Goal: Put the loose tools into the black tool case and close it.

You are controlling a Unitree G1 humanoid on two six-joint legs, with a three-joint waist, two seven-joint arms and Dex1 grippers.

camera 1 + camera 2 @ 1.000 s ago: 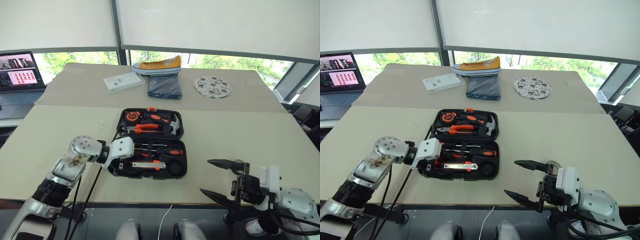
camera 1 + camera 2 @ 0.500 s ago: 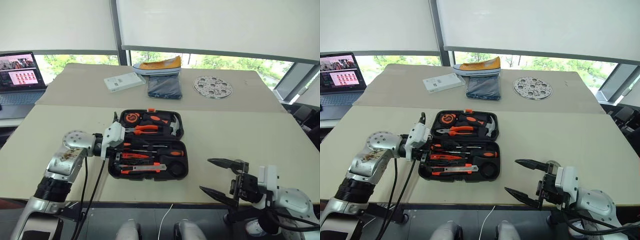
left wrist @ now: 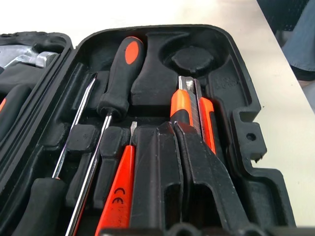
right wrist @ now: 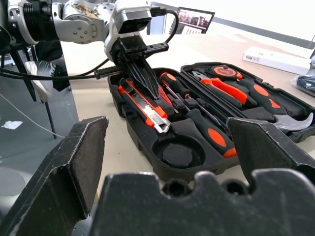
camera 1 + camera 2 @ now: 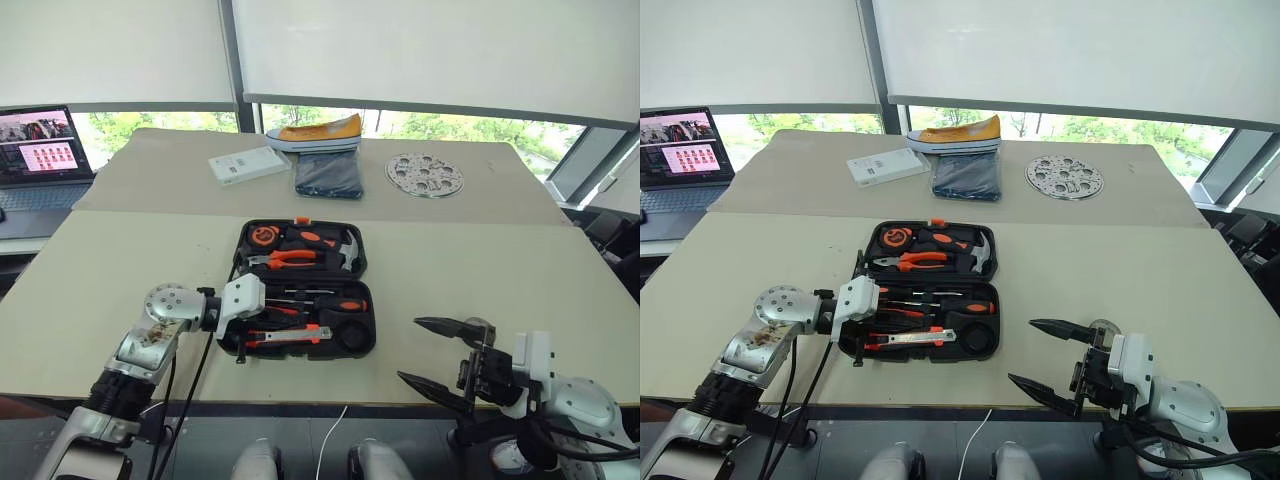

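The black tool case (image 5: 371, 335) lies open in the middle of the table. In its near half rest a black-and-orange screwdriver (image 3: 123, 73), a slim orange screwdriver (image 3: 120, 191) and the utility knife (image 3: 189, 105), beside a round recess (image 3: 192, 58). My left gripper (image 5: 258, 322) is shut at the case's left end. Its fingers (image 4: 145, 78) point down between the slim screwdriver and the knife, with nothing seen between them. My right gripper (image 5: 410, 350) hangs open over the table's front edge, to the right of the case.
Pliers (image 5: 290, 257), a hammer (image 5: 340, 255) and a tape measure (image 5: 264, 235) sit in the case's far half. Further back are a white box (image 5: 248, 163), a dark folded cloth (image 5: 328, 175), a yellow shoe (image 5: 315, 130), a perforated disc (image 5: 426, 173) and a laptop (image 5: 40, 150).
My left gripper has closed. Half a second ago it stood open by the case's far-left side, and it has come back down over the near half. The right gripper has not moved.
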